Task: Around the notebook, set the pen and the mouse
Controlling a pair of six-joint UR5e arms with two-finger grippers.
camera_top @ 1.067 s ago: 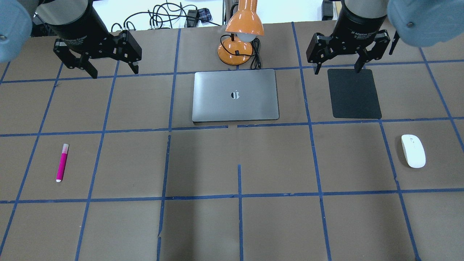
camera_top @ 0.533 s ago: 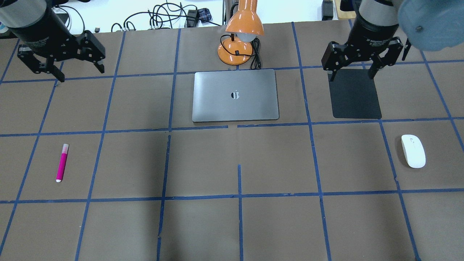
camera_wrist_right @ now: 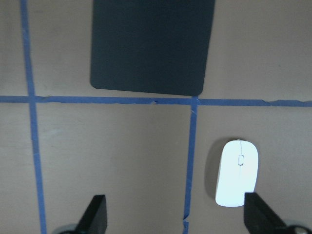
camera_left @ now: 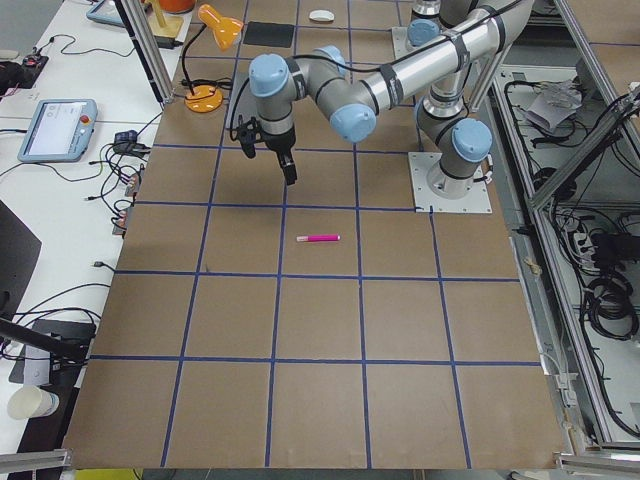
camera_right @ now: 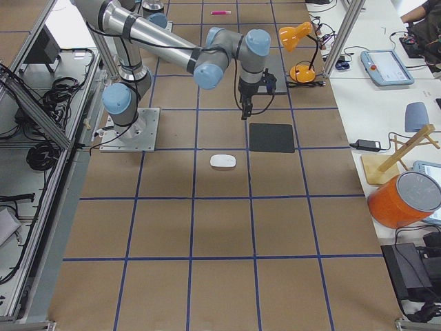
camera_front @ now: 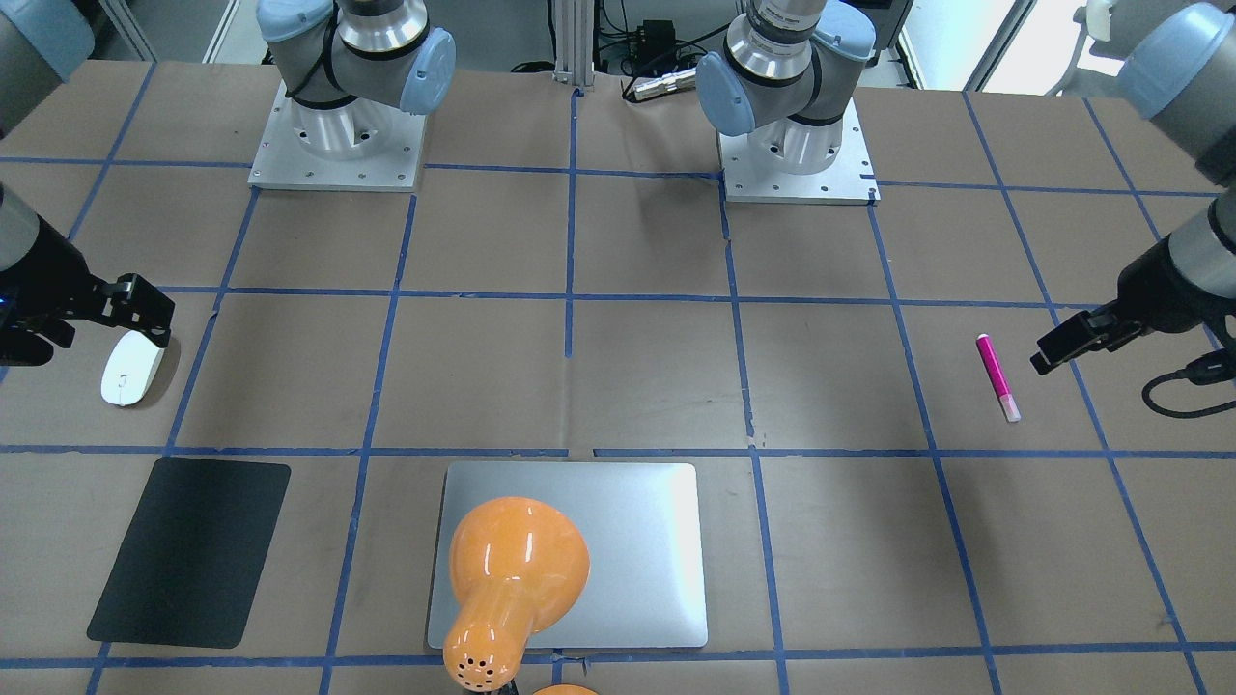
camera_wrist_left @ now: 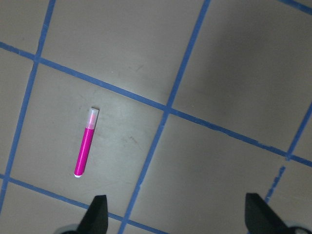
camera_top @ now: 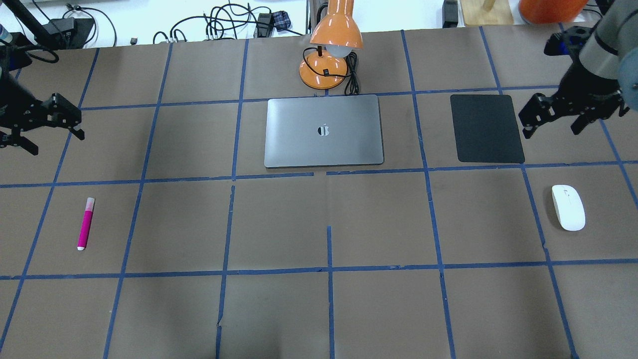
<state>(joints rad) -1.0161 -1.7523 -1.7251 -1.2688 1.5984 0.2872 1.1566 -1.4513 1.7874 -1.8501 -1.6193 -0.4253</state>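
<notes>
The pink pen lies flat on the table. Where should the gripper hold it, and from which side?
Take the pen at the middle of its magenta barrel, coming straight down from above and closing across its narrow width. It lies flat and alone, with bare table on both long sides. The open left gripper is probably best placed.

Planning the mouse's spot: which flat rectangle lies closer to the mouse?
The black mat, not the silver notebook, which sits farther off by the orange lamp.
</notes>
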